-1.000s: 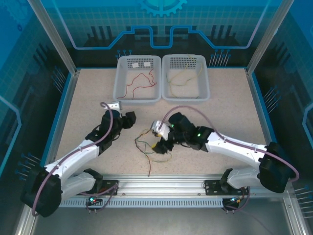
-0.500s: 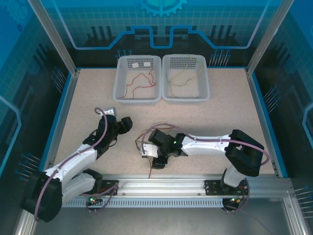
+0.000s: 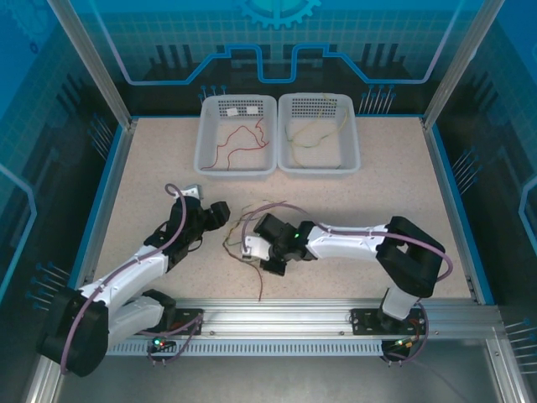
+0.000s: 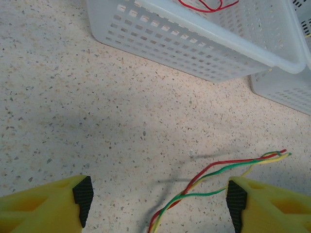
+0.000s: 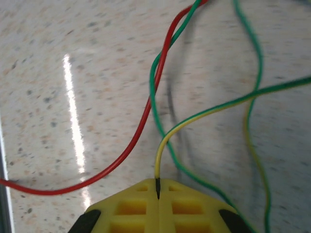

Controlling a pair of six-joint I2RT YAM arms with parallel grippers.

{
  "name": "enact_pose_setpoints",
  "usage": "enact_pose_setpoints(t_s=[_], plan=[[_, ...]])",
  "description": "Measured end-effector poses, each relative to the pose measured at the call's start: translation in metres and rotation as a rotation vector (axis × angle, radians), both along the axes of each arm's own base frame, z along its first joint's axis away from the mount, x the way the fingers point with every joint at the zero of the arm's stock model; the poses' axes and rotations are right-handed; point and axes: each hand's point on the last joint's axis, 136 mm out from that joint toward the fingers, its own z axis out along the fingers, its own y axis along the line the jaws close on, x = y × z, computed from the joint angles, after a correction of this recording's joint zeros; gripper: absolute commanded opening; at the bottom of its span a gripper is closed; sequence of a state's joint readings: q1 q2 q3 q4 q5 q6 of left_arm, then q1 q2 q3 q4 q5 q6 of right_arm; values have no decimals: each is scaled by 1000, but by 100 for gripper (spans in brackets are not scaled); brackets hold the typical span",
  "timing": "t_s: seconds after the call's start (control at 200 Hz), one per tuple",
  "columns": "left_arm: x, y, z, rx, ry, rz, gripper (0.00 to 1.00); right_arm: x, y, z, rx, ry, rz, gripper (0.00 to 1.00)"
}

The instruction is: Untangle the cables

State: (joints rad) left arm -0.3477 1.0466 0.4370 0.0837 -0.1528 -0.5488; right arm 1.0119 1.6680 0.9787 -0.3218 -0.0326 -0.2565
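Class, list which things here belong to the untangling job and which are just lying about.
Job: cable tangle; yellow-green cable; right gripper, jaws shut on it; left gripper, jaws open.
Lying about: left basket; right basket.

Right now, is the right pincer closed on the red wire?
No, the right pincer is shut on the yellow wire, which enters its closed tips, while the red wire runs free beside it.
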Motion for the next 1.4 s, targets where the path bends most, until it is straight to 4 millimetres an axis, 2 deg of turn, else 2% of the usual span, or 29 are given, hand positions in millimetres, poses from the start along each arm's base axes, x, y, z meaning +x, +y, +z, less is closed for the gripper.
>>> enact_pose_setpoints(t_s=[0.19, 0.3, 0.365, 0.46, 0.48, 0.51, 0.58, 0.645, 0.74, 0.84, 0.981, 1.126, 1.401], plan=[[5, -10, 7, -15, 1, -48, 74, 48, -10, 44, 148, -5, -218, 0], [7, -26, 18, 2, -14, -108, 75, 73, -21, 65, 239, 13, -335, 0], [6, -41, 26, 22, -30, -165, 75, 79, -24, 72, 264, 15, -350, 0], [4, -54, 33, 29, -50, -207, 76, 71, -19, 78, 274, -2, -316, 0], [4, -53, 33, 31, -51, -205, 76, 70, -17, 78, 276, -5, -309, 6], [4, -52, 33, 35, -50, -200, 76, 66, -16, 78, 275, -5, -297, 18], [5, -51, 33, 38, -53, -193, 76, 63, -16, 76, 261, -21, -271, 30], [5, -51, 31, 42, -49, -190, 76, 59, -18, 71, 225, -69, -236, 53], [6, -51, 24, 49, -30, -191, 76, 39, -17, 58, 177, -111, -147, 62], [7, -51, 17, 57, -9, -192, 76, 31, -25, 46, 147, -111, -95, 64], [7, -52, 15, 59, -5, -192, 76, 43, -40, 41, 115, -133, -89, 62], [7, -52, 16, 58, -7, -192, 76, 43, -42, 33, 60, -142, -24, 59], [7, -52, 16, 60, -8, -194, 76, 39, -47, 18, -4, -139, 53, 61]])
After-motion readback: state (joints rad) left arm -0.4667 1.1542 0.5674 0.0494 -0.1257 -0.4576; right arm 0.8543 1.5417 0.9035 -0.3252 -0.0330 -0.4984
